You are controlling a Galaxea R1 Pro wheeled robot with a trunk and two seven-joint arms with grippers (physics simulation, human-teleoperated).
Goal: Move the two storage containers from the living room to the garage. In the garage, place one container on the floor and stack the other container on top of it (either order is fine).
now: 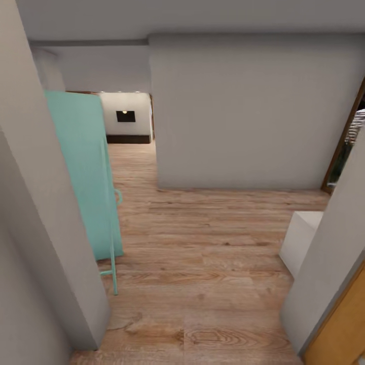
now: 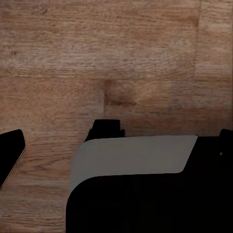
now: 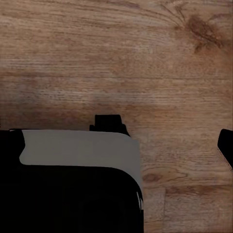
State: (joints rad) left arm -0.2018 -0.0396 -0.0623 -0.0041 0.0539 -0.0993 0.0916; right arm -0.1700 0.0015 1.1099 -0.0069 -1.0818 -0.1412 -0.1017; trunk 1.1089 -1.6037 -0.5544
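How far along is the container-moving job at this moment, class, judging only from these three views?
Nothing looks done yet. The head view shows a passage with a light wood-plank floor, grey walls, a teal panel on a stand and a further room beyond. Both wrist views look down on the same plank floor over dark robot parts. No container or garage is visible, so the robot seems to be in transit; fetching, carrying and stacking appear to remain.

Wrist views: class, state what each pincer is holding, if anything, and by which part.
Nothing is held: below both cameras lies light wood-plank floor, with no object between the dark finger parts.
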